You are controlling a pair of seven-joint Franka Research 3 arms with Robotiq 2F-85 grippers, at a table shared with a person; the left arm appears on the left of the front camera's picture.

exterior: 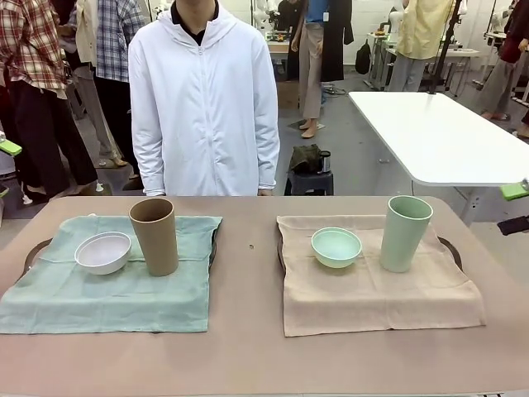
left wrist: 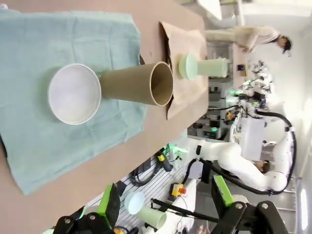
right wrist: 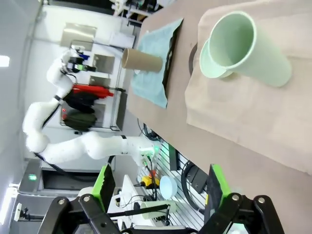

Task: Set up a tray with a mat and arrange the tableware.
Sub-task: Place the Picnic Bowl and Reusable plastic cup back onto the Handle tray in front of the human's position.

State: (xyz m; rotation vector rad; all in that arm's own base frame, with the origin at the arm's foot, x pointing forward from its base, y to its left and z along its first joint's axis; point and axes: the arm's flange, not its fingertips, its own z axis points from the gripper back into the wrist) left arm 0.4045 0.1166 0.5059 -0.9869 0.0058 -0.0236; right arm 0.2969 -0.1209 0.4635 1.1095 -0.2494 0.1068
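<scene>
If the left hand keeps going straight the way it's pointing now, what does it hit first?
Probably the green mat near the white bowl, with the tan cup beside it. The left hand is open and well short of them; depth is hard to judge.

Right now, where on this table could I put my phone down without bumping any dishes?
The bare strip of table between the green cloth and tan cloth is free, as is each cloth's near half. Dishes crowd the far halves.

table (exterior: 248, 356) | 2 trays: L (exterior: 35, 248) w/ green mat (exterior: 107, 306), R (exterior: 450, 248) w/ tan mat (exterior: 372, 298)
</scene>
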